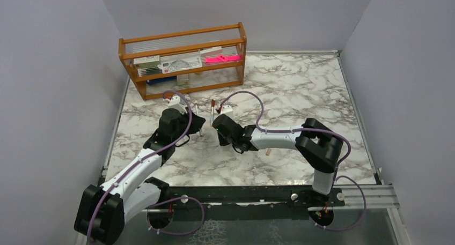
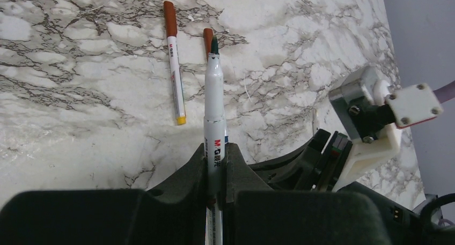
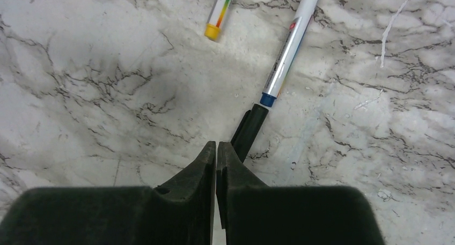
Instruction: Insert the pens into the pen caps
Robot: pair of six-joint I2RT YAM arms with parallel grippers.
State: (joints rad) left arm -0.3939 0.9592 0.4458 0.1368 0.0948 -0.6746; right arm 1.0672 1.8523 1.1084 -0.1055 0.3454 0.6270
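Left gripper (image 2: pixel 215 153) tight on uncapped pen (image 2: pixel 214 89); right gripper (image 3: pixel 215 149) closed, apparently empty.

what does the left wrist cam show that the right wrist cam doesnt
Only left wrist: the left gripper shut on an uncapped pen, its green tip toward a brown cap. Only right wrist: the right gripper shut on nothing, a black cap beside its finger, a blue-ended pen beyond. Both: the marble table and, seemingly, the same yellow-ended pen.
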